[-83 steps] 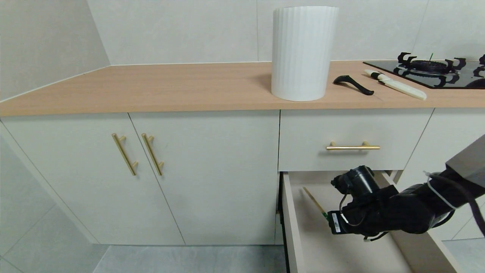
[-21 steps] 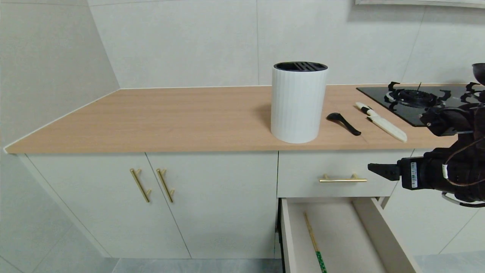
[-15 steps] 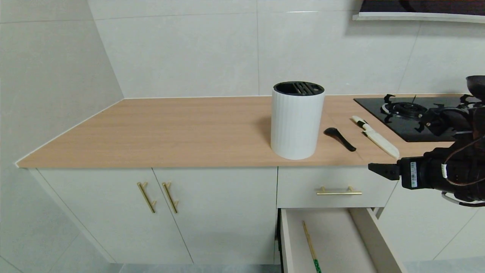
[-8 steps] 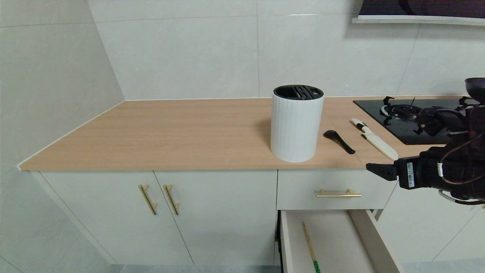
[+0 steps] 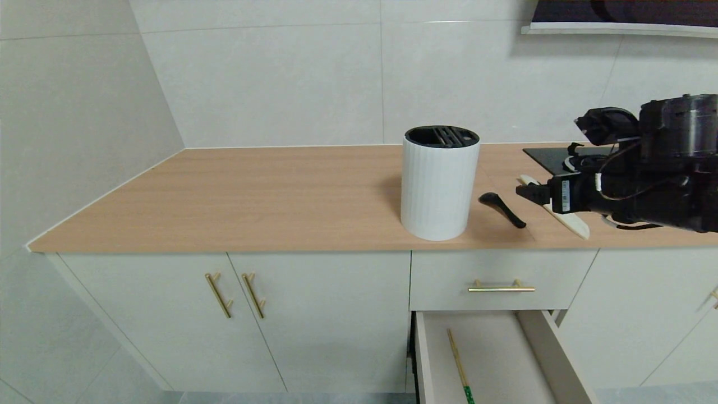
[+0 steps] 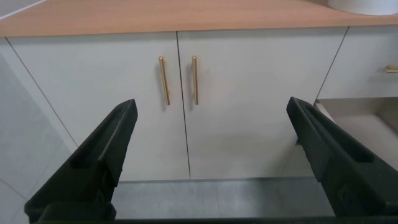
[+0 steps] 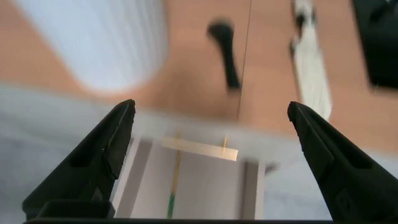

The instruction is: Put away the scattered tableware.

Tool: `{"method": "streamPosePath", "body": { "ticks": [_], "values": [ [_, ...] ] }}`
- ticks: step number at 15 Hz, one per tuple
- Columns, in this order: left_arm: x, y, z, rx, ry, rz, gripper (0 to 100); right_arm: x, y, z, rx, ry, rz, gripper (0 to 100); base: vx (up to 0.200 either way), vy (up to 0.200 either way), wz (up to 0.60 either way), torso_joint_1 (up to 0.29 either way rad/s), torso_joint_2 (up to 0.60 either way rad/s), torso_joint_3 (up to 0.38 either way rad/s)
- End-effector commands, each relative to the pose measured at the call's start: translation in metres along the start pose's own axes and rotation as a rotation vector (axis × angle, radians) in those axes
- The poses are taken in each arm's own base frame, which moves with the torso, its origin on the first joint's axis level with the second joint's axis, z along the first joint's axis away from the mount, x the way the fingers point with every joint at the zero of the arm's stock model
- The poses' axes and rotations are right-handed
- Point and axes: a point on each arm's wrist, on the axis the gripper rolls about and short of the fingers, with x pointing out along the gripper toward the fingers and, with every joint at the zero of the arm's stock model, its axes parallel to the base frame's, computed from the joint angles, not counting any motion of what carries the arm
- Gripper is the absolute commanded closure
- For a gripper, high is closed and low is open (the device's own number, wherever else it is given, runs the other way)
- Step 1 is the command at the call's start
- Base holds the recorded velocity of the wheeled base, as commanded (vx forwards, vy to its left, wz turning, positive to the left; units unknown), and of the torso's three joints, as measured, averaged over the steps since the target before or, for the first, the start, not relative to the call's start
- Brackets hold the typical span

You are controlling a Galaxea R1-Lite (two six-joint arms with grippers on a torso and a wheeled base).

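Note:
A black spoon [image 5: 501, 208] and a white knife [image 5: 567, 221] lie on the wooden counter [image 5: 252, 196], right of a tall white ribbed holder [image 5: 440, 185]. My right gripper [image 5: 525, 192] hovers open just above the counter, over the knife and beside the spoon. In the right wrist view the spoon [image 7: 225, 53], knife [image 7: 311, 62] and holder [image 7: 99, 43] lie beyond the open right gripper [image 7: 209, 106]. Chopsticks [image 5: 458, 365] lie in the open lower drawer [image 5: 541, 359]. My left gripper [image 6: 211, 102] hangs open, low in front of the cabinet doors [image 6: 249, 112].
A black gas hob [image 5: 547, 157] sits at the counter's right end, behind my right arm. The drawer above the open one is closed, with a gold handle [image 5: 501, 289]. Two cabinet doors with gold handles [image 5: 235, 294] are on the left. The counter's left half is bare wood.
The head camera rose earlier. In the last half second my right arm lifted from drawer-front height to above the counter, over the knife. The chopsticks stay in the drawer.

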Motion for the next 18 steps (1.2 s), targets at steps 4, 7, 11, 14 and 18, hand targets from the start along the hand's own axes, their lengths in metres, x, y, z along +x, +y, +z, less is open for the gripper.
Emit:
{"method": "streamPosePath", "body": {
  "ticks": [4, 7, 11, 14, 18],
  "values": [
    [0.0, 0.0, 0.0, -0.001, 0.002, 0.0, 0, 0.089, -0.019, -0.044, -0.004, 0.09, -0.039, 0, 0.0, 0.0, 0.0, 0.0, 0.0, 0.0],
    [0.0, 0.0, 0.0, -0.001, 0.002, 0.0, 0, 0.115, -0.019, -0.059, -0.003, 0.081, -0.047, 0, 0.0, 0.0, 0.0, 0.0, 0.0, 0.0],
    [0.0, 0.0, 0.0, 0.001, 0.002, 0.0, 0, 0.139, -0.02, -0.07, 0.006, 0.066, -0.058, 0, 0.0, 0.0, 0.0, 0.0, 0.0, 0.0],
    [0.0, 0.0, 0.0, -0.001, 0.002, 0.0, 0, 0.145, -0.02, -0.071, 0.008, 0.066, -0.06, 0, 0.0, 0.0, 0.0, 0.0, 0.0, 0.0],
    [0.0, 0.0, 0.0, 0.001, 0.002, 0.0, 0, 0.155, -0.026, -0.074, 0.023, 0.065, -0.073, 0, 0.0, 0.0, 0.0, 0.0, 0.0, 0.0]
  ]
}}
